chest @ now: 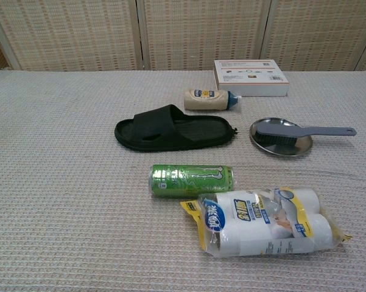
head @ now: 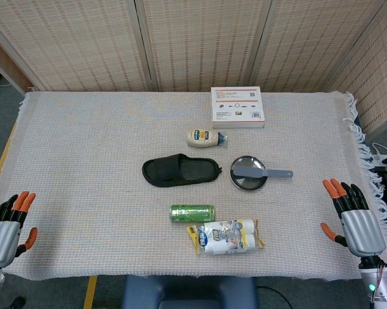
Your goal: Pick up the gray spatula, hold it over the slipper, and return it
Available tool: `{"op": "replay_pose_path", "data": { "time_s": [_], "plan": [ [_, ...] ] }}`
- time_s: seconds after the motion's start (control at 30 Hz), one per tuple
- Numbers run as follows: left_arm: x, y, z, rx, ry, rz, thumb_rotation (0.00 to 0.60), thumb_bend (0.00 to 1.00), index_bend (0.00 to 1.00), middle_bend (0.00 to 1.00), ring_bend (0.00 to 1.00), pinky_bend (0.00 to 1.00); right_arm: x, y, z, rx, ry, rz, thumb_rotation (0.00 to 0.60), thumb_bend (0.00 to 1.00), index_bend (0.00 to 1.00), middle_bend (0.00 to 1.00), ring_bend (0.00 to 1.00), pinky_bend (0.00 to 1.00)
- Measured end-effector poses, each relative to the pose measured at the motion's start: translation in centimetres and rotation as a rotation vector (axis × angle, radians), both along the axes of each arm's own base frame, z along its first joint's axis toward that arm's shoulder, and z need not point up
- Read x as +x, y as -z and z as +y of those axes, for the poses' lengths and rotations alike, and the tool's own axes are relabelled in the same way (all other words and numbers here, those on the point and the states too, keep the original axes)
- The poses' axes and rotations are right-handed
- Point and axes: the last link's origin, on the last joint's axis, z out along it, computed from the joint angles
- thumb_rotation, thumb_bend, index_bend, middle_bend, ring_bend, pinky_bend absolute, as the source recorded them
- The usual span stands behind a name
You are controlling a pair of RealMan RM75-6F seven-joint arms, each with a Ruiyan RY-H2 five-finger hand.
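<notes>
Waiting at start: pickup step not yet begun, by the look of it. Left hand (head: 5,228) at near left edge of tabletop (head: 84,148), fingers spread wide, holding nothing. Black slipper (head: 180,171) mid-table, green can (head: 192,213) and tissue pack (head: 226,236) nearer. Gray spatula (head: 261,172) just right of slipper, head resting in small steel pan (head: 239,182), handle pointing right. Right hand (head: 355,222) at near right edge, fingers apart, empty, well apart from spatula. Next move likely: right hand reaches forward and left to handle, closes on it.
</notes>
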Motion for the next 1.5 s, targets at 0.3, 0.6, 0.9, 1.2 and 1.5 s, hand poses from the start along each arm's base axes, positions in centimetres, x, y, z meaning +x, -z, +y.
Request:
{"op": "replay_pose_path", "data": {
  "time_s": [0.3,0.6,0.9,1.2,1.5],
  "plan": [
    [0.4,0.3,0.1,-0.023,0.009,-0.021,0.6,0.46,0.0,0.0,0.0,0.12,0.1,0.3,-0.7,-0.06,-0.043,-0.031,0.6,0.16,0.0,0.0,0.0,0.0],
    [0.6,0.0,0.1,-0.037,0.022,-0.044,0.6,0.46,0.0,0.0,0.0,0.12,2.1,4.2,-7.5,0.074,-0.055,0.004,0.6,0.16,0.04,0.07,0.0,0.0],
    [0.3,-0.7,-0.4,-0.027,0.014,-0.057,0.6,0.48,0.0,0.0,0.0,0.13,5.4,10.0,-15.5,0.152,-0.07,0.08,0.6,0.19,0.22,0.17,0.01,0.01],
    [0.1,-0.7,-0.3,-0.037,-0.006,-0.062,0.6,0.48,0.0,0.0,0.0,0.13,5.4,13.5,-18.6,0.174,0.0,0.099,0.6,0.19,0.28,0.19,0.04,0.0],
    [-0.4,-0.7,0.0,-0.052,-0.038,-0.064,0.6,0.48,0.0,0.0,0.0,0.13,5.8,15.6,-20.1,0.203,0.041,0.067,0.6,0.19,0.29,0.2,0.06,0.0]
  ]
}}
